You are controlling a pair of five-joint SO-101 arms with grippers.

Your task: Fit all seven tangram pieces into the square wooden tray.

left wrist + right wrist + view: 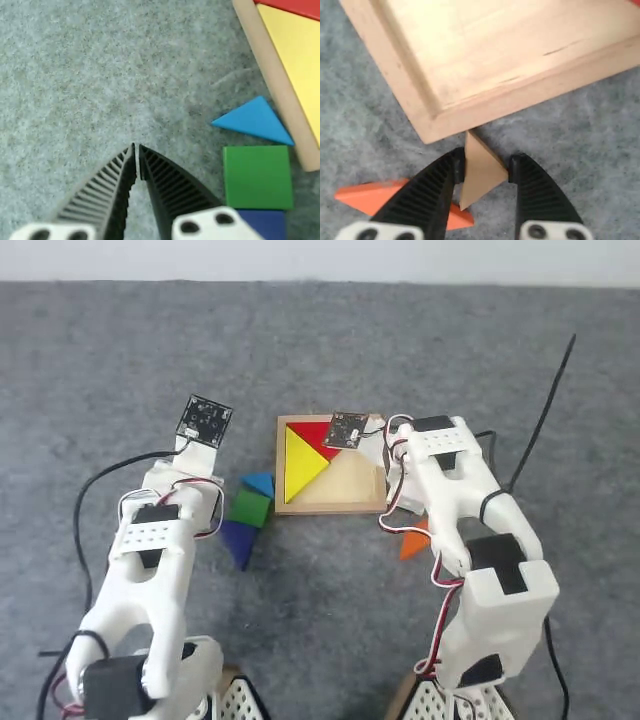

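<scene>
Worktop (100, 360): gray and fuzzy, like a soft felt mat.
Tray (330, 508): a square of pale wood with a raised rim and a smooth, flat floor. It lies on the worktop between the two arms. Much of its floor is bare wood with thin grain lines.
Yellow triangle (300, 465): big, flat and smooth. It lies inside the tray, on the side near the left arm.
Red triangle (312, 432): flat and smooth. It lies inside the tray along the far rim, and one edge touches the yellow triangle.
Blue triangle (255, 122): small and light blue, with sharp points. It lies on the worktop just beside the outside of the tray rim.
Green square (257, 176): a smooth block with straight sides, on the worktop between the blue triangle and the dark blue piece.
Dark blue piece (237, 538): it lies on the worktop right by the green square, nearest the left arm's base.
Orange piece (365, 196): flat with a long pointed end. It lies on the worktop near the right arm, partly hidden by one jaw.
Wood triangle (480, 172): small, plain tan wood. It lies flat just outside the tray, and its top point meets the rim near a corner.
Left jaws: black and ribbed, closed almost tight, with nothing between them. They hang over bare worktop, apart from the pieces.
Right jaws: black and ribbed, pressed on both sides of the wood triangle.
</scene>
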